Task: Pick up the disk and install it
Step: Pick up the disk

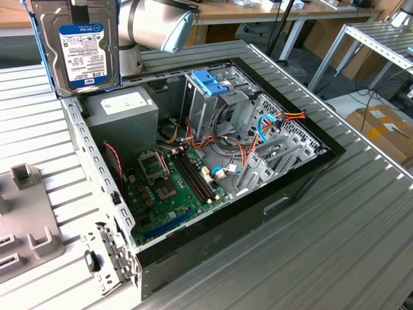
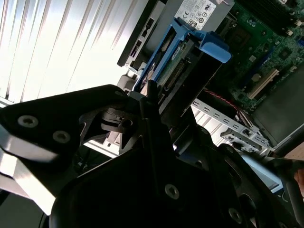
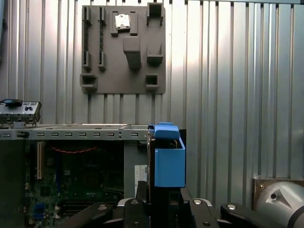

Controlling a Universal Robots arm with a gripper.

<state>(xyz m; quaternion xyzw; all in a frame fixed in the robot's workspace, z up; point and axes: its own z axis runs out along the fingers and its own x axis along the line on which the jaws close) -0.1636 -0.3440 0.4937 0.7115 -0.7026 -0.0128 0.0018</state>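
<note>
The disk (image 1: 80, 45) is a silver-grey hard drive with a blue-and-white label and light-blue side rails. It hangs upright in the air at the exterior view's upper left, above the back corner of the open computer case (image 1: 303, 174), over the grey power-supply box (image 1: 122, 110). In both wrist views my gripper (image 2: 154, 102) (image 3: 164, 202) is shut on the disk (image 2: 183, 59), whose blue carrier end (image 3: 168, 159) sticks out beyond the black fingers. The grey arm (image 1: 158, 22) sits just behind the disk.
Inside the case lie a green motherboard (image 1: 168, 184), a tall metal drive cage with a blue bracket (image 1: 210, 82), and loose coloured cables (image 1: 271, 123). A grey fixture plate (image 1: 26, 219) (image 3: 123, 52) rests on the ribbed metal table beside the case. A person's workbenches stand behind.
</note>
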